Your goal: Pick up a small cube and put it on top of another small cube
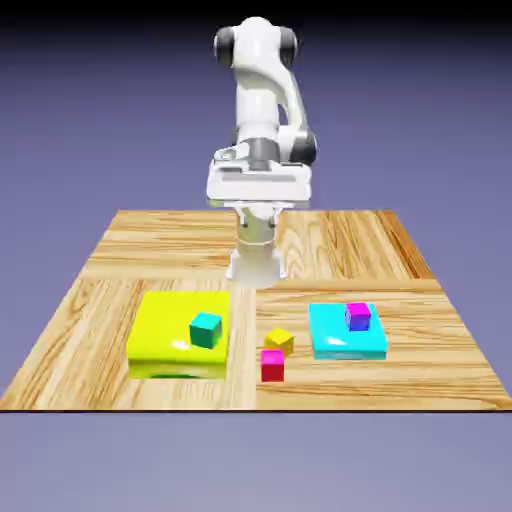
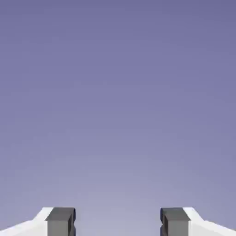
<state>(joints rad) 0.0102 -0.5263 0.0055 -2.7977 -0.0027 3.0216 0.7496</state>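
Overall, four small cubes, two flat blocks (image 1: pixel 152 335), pincer (image 2: pixel 118 226) tips apart, yellow cube (image 1: pixel 279 341) at red-pink cube's (image 1: pixel 273 366) one o'clock.

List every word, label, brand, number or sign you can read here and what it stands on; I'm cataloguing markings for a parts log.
None: no readable text shows in either view.
The robot arm, cubes, blocks and table show no lettering.
Any tiny print on the arm would be too small to read.

Wood-grained tabletop (image 1: pixel 335 245); glossy, smooth yellow (image 1: pixel 180 325) and cyan blocks (image 1: pixel 330 335).
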